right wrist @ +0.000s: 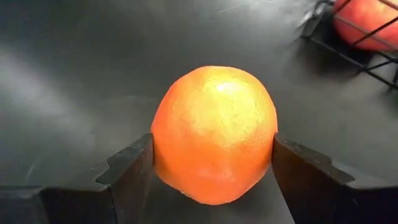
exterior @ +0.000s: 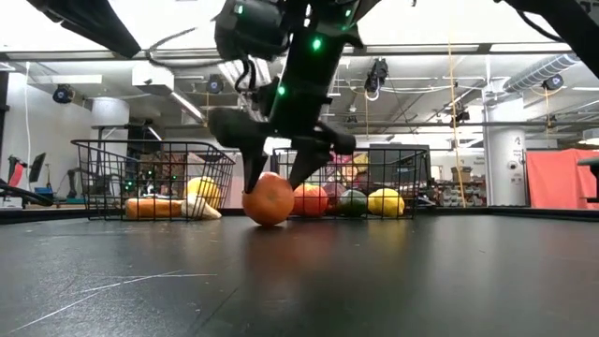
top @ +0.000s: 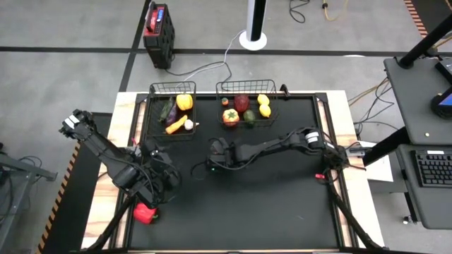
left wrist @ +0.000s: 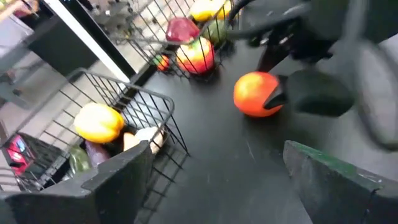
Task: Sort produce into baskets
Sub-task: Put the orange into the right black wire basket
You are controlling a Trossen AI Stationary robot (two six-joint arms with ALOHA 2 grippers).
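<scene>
An orange sits on the black table mat, a little in front of the two wire baskets. My right gripper is over it, one finger on each side; in the high view this gripper hides it. The narrower basket at the far left holds a yellow pepper, an eggplant, a carrot and garlic. The wider basket beside it holds lemons and red and green pieces. My left gripper waits open above the mat's left part, looking toward the baskets, nothing between its fingers. My right gripper pinches the orange between its two fingers, which lie against two opposite sides of the fruit. The fingers come slanting down from above. The orange's underside rests on the mat.
A red piece of produce lies on the mat near its left front corner, beside the left arm. The mat's middle and right front are bare. Off the table stand a red-and-black case and a desk with a keyboard.
</scene>
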